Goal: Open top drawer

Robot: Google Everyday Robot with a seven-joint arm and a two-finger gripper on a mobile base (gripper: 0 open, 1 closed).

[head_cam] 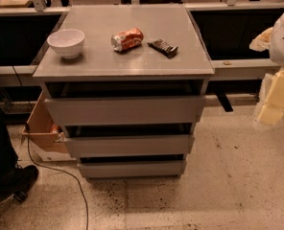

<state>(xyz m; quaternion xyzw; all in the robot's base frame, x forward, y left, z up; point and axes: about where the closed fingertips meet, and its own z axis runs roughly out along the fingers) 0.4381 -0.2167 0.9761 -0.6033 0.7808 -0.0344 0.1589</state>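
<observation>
The top drawer [123, 110] is the widest and tallest grey front of the cabinet, flat with no handle. It sits just under the cabinet's top [180, 63], with a dark gap above it. I see nothing of its inside. Two shorter grey drawer fronts [127, 145] lie below it. My gripper [270, 110] is a cream-coloured shape at the right edge of the camera view. It hangs in the air to the right of the cabinet, about level with the top drawer and well apart from it, holding nothing that I can see.
On the cabinet top stand a white bowl [66, 42], a crushed orange can [127, 39] and a dark snack bar [163, 47]. A cardboard box [41, 128] sits left of the cabinet. A person's leg and shoe [7, 176] and a cable [60, 171] are at the lower left.
</observation>
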